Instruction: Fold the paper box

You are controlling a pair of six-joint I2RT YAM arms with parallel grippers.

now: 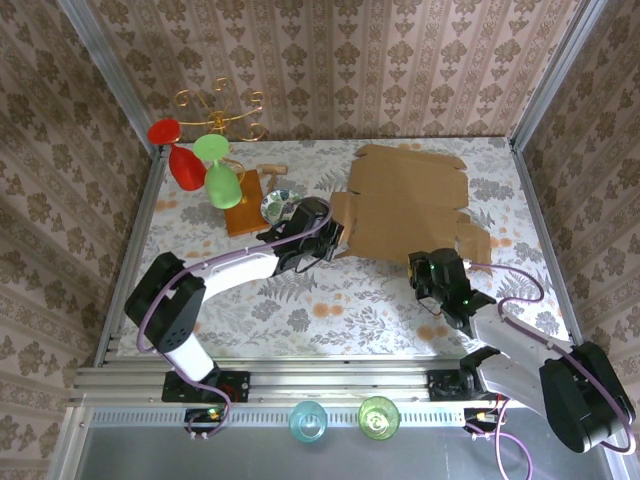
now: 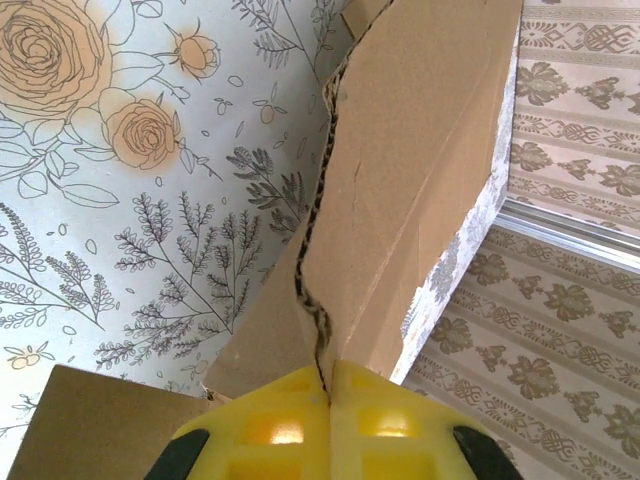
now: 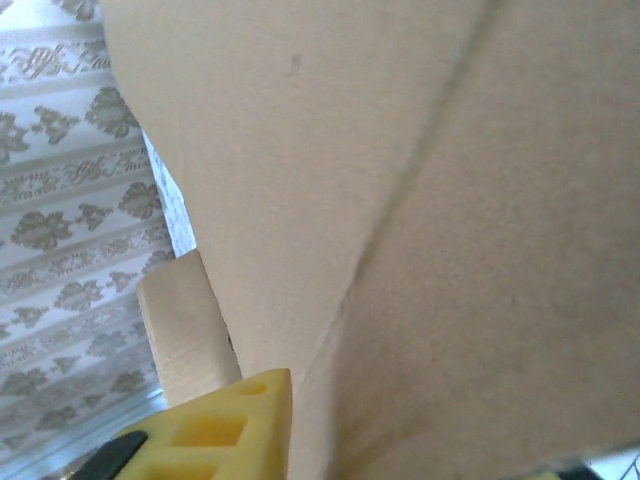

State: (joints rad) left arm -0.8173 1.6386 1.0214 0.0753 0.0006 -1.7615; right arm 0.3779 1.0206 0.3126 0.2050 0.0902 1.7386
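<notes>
Paper box cardboard close across most of the frame, soft crease running diagonally from upper right to bottom centre; yellow finger at bottom left against its edge, small cardboard flap just above, patterned wall at left.

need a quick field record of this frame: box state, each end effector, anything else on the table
box: paper box, mostly flat and not yet folded up, on the floral table
left end effector: shut on the box's left edge
right end effector: at the box's near right flap, cardboard against one finger; grip unclear
other: wooden board left of the box
</notes>
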